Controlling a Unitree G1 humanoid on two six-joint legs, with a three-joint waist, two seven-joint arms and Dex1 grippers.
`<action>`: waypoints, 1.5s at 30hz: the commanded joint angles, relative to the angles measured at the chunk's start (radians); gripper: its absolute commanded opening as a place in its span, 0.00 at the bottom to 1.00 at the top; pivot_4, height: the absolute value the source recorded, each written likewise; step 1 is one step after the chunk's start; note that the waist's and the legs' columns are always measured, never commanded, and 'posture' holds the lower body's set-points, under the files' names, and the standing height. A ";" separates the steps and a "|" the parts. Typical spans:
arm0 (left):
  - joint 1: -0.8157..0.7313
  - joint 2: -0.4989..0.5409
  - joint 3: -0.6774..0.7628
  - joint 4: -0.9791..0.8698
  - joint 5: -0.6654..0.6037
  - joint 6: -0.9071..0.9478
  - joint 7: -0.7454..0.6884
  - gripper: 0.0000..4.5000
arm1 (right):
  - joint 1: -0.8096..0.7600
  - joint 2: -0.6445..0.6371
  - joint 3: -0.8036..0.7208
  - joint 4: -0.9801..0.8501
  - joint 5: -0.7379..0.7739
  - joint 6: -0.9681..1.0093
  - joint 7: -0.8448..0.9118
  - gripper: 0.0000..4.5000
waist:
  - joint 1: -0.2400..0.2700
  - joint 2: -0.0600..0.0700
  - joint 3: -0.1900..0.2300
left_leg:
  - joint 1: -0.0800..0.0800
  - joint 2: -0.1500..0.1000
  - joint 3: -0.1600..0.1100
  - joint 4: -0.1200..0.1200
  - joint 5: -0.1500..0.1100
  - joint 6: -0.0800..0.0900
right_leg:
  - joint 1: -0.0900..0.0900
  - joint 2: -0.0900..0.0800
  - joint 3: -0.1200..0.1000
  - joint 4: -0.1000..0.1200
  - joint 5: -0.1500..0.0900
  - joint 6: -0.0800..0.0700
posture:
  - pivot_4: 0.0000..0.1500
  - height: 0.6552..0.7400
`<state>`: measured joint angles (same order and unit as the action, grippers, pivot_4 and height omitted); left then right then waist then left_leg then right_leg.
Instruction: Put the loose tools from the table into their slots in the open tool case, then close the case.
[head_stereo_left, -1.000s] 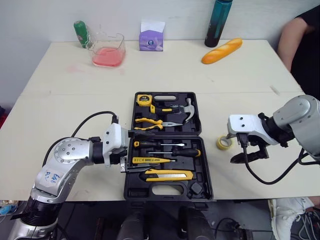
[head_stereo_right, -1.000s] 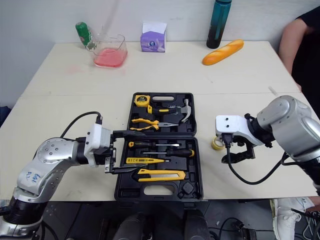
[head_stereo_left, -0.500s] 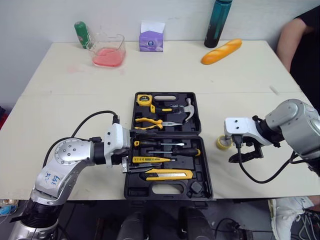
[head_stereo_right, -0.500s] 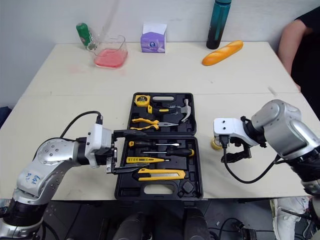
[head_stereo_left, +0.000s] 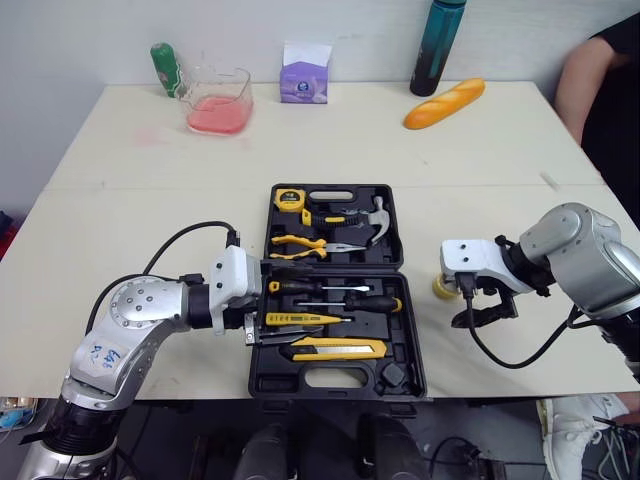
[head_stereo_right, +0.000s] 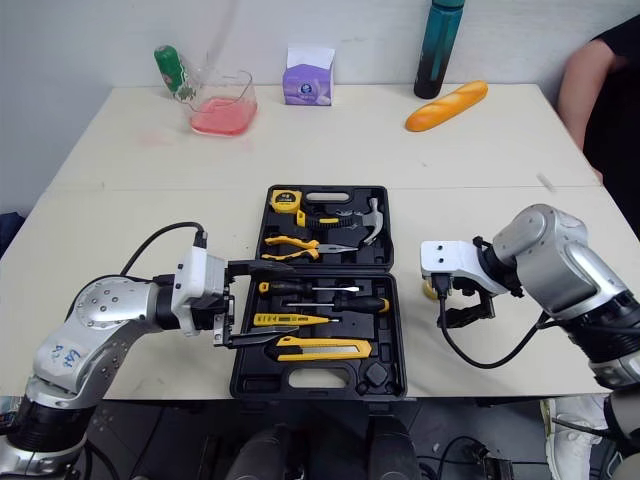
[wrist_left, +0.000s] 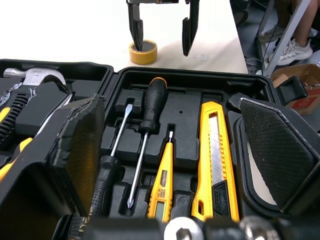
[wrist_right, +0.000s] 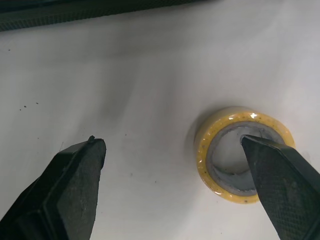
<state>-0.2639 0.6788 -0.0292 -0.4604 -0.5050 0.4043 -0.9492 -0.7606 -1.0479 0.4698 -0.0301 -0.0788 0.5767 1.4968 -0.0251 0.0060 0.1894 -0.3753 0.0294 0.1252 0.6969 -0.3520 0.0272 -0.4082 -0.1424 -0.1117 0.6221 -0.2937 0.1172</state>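
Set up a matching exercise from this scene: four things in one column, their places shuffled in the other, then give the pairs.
Things:
1. yellow tape roll
2. hammer
3. utility knife
4. bread loaf

Places:
A. far right of the table, beside the dark bottle
B. near half of the tool case
C. bare tabletop right of the case, by the right gripper
D. far half of the case

Pairs: 1-C, 2-D, 3-B, 4-A
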 joint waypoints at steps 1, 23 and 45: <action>-0.013 -0.004 0.005 -0.034 -0.002 -0.009 0.010 1.00 | -0.005 -0.005 -0.006 0.001 -0.020 -0.020 0.015 1.00 | 0.000 0.000 0.000 | 0.000 0.000 0.000 0.000 0.000 0.000 | 0.000 0.000 0.000 0.000 0.000 0.000 | 1.00 1.00; -0.015 -0.001 0.002 -0.045 -0.012 0.000 0.010 1.00 | 0.052 -0.009 -0.023 -0.005 -0.053 -0.118 0.031 0.19 | 0.000 0.000 0.000 | 0.000 0.000 0.000 0.000 0.000 0.000 | 0.000 0.000 0.000 0.000 0.000 0.000 | 1.00 1.00; 0.025 0.055 0.049 -0.037 -0.067 -0.035 -0.141 1.00 | 0.069 -0.065 -0.124 -0.354 0.200 -0.024 0.115 0.00 | 0.000 0.000 0.000 | 0.000 0.000 -0.001 0.000 0.000 0.000 | 0.000 0.000 0.000 0.000 0.000 0.000 | 1.00 1.00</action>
<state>-0.2507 0.7206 -0.0057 -0.4643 -0.5480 0.3882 -1.0706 -0.6893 -1.1148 0.3818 -0.3183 0.0679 0.5360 1.5521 -0.0252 0.0060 0.1893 -0.3754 0.0298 0.1245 0.6973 -0.3521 0.0271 -0.4081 -0.1422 -0.1119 0.6224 -0.2937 0.1172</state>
